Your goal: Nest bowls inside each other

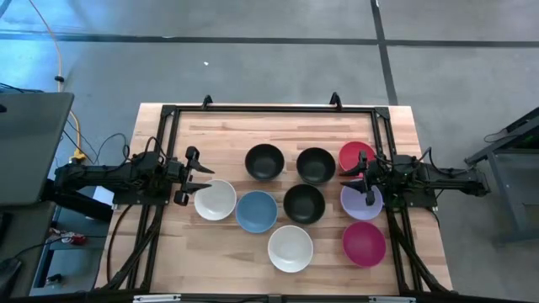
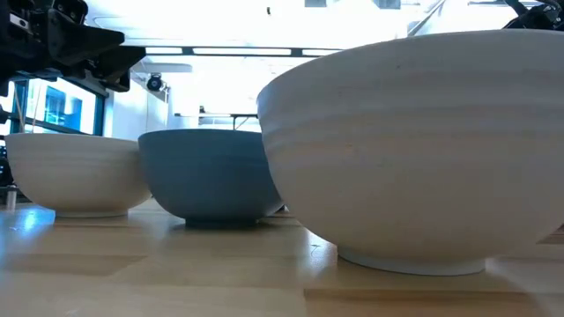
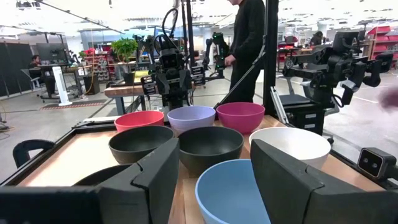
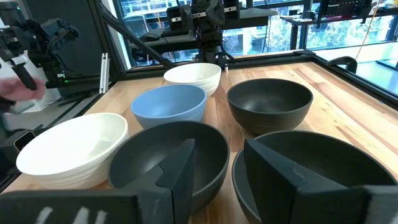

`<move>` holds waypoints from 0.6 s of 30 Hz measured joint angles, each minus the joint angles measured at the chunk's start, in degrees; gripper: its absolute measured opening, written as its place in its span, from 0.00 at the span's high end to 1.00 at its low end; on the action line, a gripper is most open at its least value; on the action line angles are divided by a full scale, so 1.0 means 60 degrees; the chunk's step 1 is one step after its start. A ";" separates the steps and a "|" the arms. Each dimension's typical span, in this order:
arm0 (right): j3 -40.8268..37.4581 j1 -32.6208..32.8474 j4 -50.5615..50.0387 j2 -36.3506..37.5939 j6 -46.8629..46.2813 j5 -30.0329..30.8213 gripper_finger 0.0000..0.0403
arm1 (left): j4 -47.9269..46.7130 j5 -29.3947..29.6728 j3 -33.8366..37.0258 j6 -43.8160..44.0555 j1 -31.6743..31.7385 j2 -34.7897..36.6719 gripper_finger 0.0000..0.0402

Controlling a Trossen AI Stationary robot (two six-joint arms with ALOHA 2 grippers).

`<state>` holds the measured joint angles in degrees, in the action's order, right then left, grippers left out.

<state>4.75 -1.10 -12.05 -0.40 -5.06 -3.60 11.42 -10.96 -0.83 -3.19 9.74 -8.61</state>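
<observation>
Left gripper point(image 1: 202, 182) jaws apart at the wooden desk's point(image 1: 210, 269) left edge. Nine smooth round bowls, all empty, none nested: white point(image 1: 216, 200), light blue point(image 1: 256, 211), black point(image 1: 264, 162), white point(image 1: 290, 248), black point(image 1: 304, 204), black point(image 1: 316, 165), red point(image 1: 354, 155), lavender point(image 1: 361, 202), magenta point(image 1: 364, 243). Right gripper point(image 1: 357, 179) jaws apart, right edge.

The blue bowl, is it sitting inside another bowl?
No, the blue bowl sits alone on the table, between a white bowl and a black bowl.

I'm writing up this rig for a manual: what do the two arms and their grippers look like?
Both arms are dark, nearly black, jointed and boxy, with thin black cables trailing along them. The left gripper and right gripper each carry two flat, angular, matte dark fingers. No coloured markings show on them.
</observation>
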 joint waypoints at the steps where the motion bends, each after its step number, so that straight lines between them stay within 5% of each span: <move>1: 0.0000 0.0002 -0.0003 0.0000 0.0000 -0.0003 0.68 | 0.0001 0.0000 0.0000 -0.0002 0.0000 0.0001 0.53; 18: 0.0000 0.0002 -0.0002 0.0000 0.0002 -0.0002 0.68 | 0.0706 0.0143 0.0001 -0.0002 0.0000 -0.0002 0.53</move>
<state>4.75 -1.08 -12.07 -0.40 -5.05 -3.61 15.65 -10.10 -0.82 -3.20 9.74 -8.62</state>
